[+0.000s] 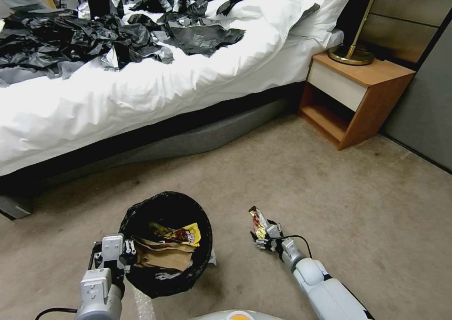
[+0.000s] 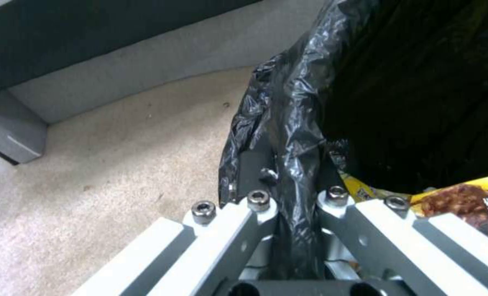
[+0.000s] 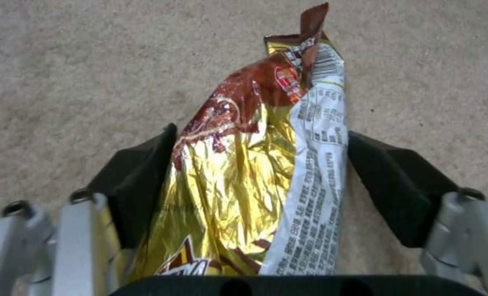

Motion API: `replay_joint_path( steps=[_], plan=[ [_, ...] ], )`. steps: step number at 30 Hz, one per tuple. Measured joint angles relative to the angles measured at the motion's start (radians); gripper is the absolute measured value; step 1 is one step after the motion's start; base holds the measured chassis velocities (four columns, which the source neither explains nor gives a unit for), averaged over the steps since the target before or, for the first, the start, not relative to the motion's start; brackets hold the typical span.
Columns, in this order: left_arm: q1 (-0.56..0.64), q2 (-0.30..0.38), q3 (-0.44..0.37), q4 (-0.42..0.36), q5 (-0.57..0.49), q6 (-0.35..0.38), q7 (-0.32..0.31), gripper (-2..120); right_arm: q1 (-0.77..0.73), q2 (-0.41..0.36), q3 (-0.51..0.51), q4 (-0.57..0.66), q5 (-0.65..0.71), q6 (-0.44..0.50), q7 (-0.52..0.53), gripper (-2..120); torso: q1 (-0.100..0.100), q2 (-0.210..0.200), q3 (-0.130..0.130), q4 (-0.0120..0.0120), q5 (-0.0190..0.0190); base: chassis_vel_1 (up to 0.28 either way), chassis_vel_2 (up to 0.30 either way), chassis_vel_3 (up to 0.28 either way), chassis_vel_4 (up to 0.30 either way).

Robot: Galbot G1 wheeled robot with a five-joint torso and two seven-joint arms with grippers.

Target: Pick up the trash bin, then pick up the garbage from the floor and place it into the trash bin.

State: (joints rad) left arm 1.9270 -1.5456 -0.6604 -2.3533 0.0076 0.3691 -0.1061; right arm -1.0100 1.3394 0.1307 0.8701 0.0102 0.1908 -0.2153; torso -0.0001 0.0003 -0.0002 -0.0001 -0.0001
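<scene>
Left gripper [image 2: 291, 205] fingers were clamped on the trash bin [image 1: 141, 282] rim; right gripper [image 1: 260, 233] fingers were closing on a gold snack wrapper [image 3: 244, 172] just right of it.

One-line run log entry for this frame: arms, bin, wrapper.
left gripper: shut on bin rim | right gripper: closing on gold wrapper, over carpet beside bin | bin holds yellow wrapper, brown paper bag

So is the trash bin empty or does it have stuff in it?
It has stuff in it. Inside the trash bin lie a yellow wrapper and a crumpled brown paper bag. The left gripper grips its rim.
</scene>
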Motion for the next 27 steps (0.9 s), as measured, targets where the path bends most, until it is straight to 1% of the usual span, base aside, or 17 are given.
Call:
replay_joint_path(
  steps=[2, 5, 6, 8, 9, 13, 14, 15, 16, 18, 20, 21, 22, 24, 25, 26, 27],
  plan=[
    [0.0, 0.0, 0.0, -0.001, 0.0, 0.0, 0.0, 0, 0.0, 0.001, 0.0, 0.001, 0.0, 0.0, 0.0, 73, 0.0, 0.0, 0.0, 0.0001, -0.0002, 0.0, 0.0, 0.0, 0.0],
    [0.002, 0.0, -0.004, -0.002, -0.001, 0.0, 0.0, 0, -0.002, 0.003, -0.001, 0.002, 0.0, 0.0, 0.0, 64, 0.0, 0.0, 0.0, 0.0, 0.0001, 0.0, 0.0, 0.0, 0.0],
    [0.002, 0.0, -0.004, -0.002, -0.001, 0.0, 0.0, 0, -0.002, 0.003, -0.001, 0.002, 0.0, 0.0, 0.0, 64, 0.0, 0.0, 0.0, 0.0, 0.0001, 0.0, 0.0, 0.0, 0.0],
    [0.002, 0.0, -0.005, -0.003, -0.001, -0.001, 0.0, 0, -0.006, 0.003, -0.001, 0.007, 0.0, 0.0, 0.0, 58, 0.0, 0.0, 0.0, 0.0002, 0.0002, 0.0, 0.0, 0.0, 0.0],
    [0.002, 0.0, -0.005, -0.003, -0.001, -0.001, 0.0, 0, -0.006, 0.003, -0.001, 0.007, 0.0, 0.0, 0.0, 58, 0.0, 0.0, 0.0, 0.0002, 0.0002, 0.0, 0.0, 0.0, 0.0],
    [-0.001, 0.001, -0.003, -0.003, -0.001, -0.001, 0.0, 0, -0.01, -0.001, -0.001, 0.019, 0.002, 0.0, 0.002, 47, 0.0, 0.0, 0.0, 0.0002, 0.0011, 0.0, 0.0, 0.0, 0.0],
    [-0.001, 0.001, -0.003, -0.003, -0.001, -0.001, 0.0, 0, -0.01, -0.001, -0.001, 0.019, 0.002, 0.0, 0.002, 47, 0.0, 0.0, 0.0, 0.0002, 0.0011, 0.0, 0.0, 0.0, 0.0],
    [-0.002, 0.001, 0.0, -0.003, -0.001, -0.001, -0.001, 0, -0.012, -0.005, 0.0, 0.024, 0.004, -0.001, 0.004, 43, 0.0, 0.0, 0.0, 0.0004, 0.0, 0.0, 0.0, 0.0, 0.0],
    [-0.003, 0.001, 0.001, -0.003, -0.001, -0.001, -0.001, 0, -0.014, -0.008, 0.0, 0.028, 0.007, -0.002, 0.006, 38, 0.0, 0.0, 0.0, 0.0003, 0.0006, 0.0, 0.0, 0.0, 0.0],
    [-0.004, 0.001, 0.002, -0.003, -0.001, 0.0, -0.001, 0, -0.014, -0.01, 0.001, 0.03, 0.008, -0.002, 0.007, 36, 0.0, 0.0, 0.0, 0.0003, 0.0004, 0.0, 0.0, 0.0, 0.0],
    [-0.004, 0.001, 0.003, -0.003, -0.001, 0.0, -0.001, 0, -0.018, -0.017, 0.002, 0.04, 0.012, -0.004, 0.009, 28, 0.0, 0.0, 0.0, 0.0001, -0.0003, 0.0, 0.0, 0.0, 0.0],
    [-0.004, 0.001, 0.003, -0.003, -0.001, 0.0, -0.001, 0, -0.018, -0.017, 0.002, 0.04, 0.012, -0.004, 0.009, 28, 0.0, 0.0, 0.0, 0.0001, -0.0003, 0.0, 0.0, 0.0, 0.0],
    [-0.005, 0.001, 0.003, -0.003, -0.001, 0.001, -0.001, 0, -0.021, -0.019, 0.002, 0.048, 0.016, -0.006, 0.009, 24, 0.0, 0.0, 0.0, 0.0, 0.0004, 0.0, 0.0, 0.0, 0.0],
    [-0.005, 0.002, 0.003, -0.003, -0.001, 0.001, -0.001, 0, -0.025, -0.028, 0.003, 0.066, 0.025, -0.011, 0.016, 17, 0.0, 0.0, 0.0, -0.0003, -0.0009, 0.0, 0.0, 0.0, 0.0],
    [-0.005, 0.002, 0.003, -0.003, -0.001, 0.001, -0.001, 0, -0.025, -0.028, 0.003, 0.066, 0.025, -0.011, 0.016, 17, 0.0, 0.0, 0.0, -0.0003, -0.0009, 0.0, 0.0, 0.0, 0.0],
    [-0.005, 0.002, 0.003, -0.003, -0.001, 0.001, -0.001, 0, -0.029, -0.032, 0.003, 0.082, 0.032, -0.013, 0.018, 11, 0.0, 0.0, 0.0, -0.0007, -0.0007, 0.0, 0.0, 0.0, 0.0],
    [-0.005, 0.002, 0.003, -0.004, -0.001, 0.001, -0.001, 0, -0.032, -0.038, 0.001, 0.099, 0.039, -0.013, 0.02, 8, 0.0, 0.0, 0.0, -0.0006, -0.0002, 0.0, 0.0, 0.0, 0.0]
  ],
)
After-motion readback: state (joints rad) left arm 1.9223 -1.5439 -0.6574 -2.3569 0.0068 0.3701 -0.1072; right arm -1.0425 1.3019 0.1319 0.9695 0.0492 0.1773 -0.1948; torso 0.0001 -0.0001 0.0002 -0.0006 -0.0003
